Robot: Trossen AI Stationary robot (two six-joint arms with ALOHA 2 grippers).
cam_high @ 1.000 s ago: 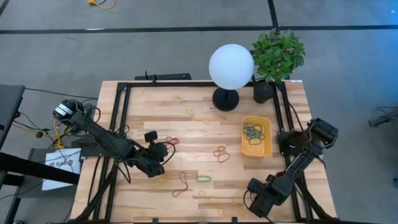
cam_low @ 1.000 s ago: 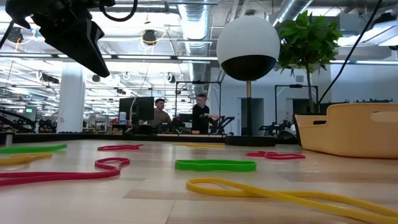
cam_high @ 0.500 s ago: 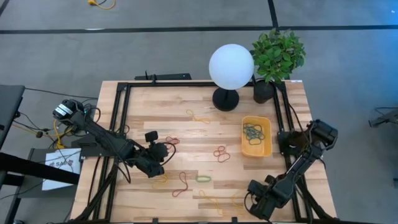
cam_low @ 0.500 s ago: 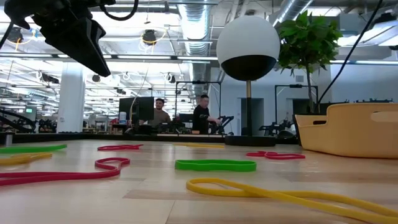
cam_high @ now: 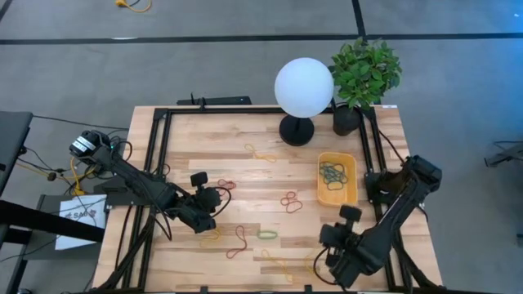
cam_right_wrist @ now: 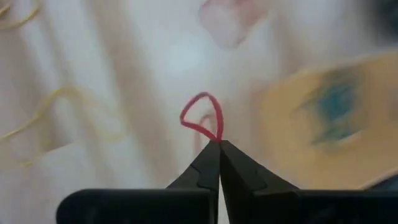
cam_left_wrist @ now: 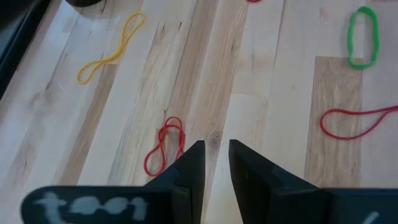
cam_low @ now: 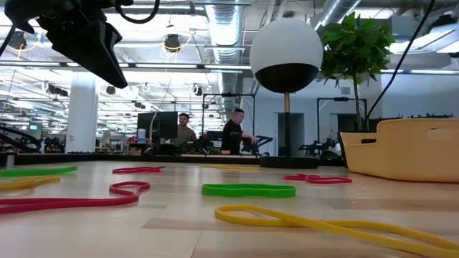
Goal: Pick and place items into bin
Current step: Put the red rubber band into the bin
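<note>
Loose rubber bands lie on the wooden table: red ones (cam_high: 290, 200) (cam_high: 238, 241), a green one (cam_high: 267, 235) and yellow ones (cam_high: 263, 153) (cam_high: 282, 265). The yellow-orange bin (cam_high: 339, 196) at the right holds several dark bands. My right gripper (cam_high: 330, 238), near the front right, is shut on a small red band (cam_right_wrist: 202, 121). My left gripper (cam_left_wrist: 216, 149) hangs open above the table's left half, holding nothing, with a red band (cam_left_wrist: 165, 146) on the wood beside its fingers. The low view shows the left gripper (cam_low: 100, 50) well above the table. My right gripper pinches the red band between its two fingertips at one end of the loop (cam_right_wrist: 216, 138). The rest of the loop stands out beyond the fingertips as a small open bow.
A lamp with a white globe (cam_high: 304, 88) on a black base (cam_high: 297, 131) stands at the far middle, with a potted plant (cam_high: 365, 73) at the far right corner. Black frame rails (cam_high: 159, 163) run along the table's edges. People (cam_low: 233, 132) stand in the room beyond.
My right gripper has come up from the table near the front edge and moved a little toward the far edge, its wrist turning so its camera now shows on top.
</note>
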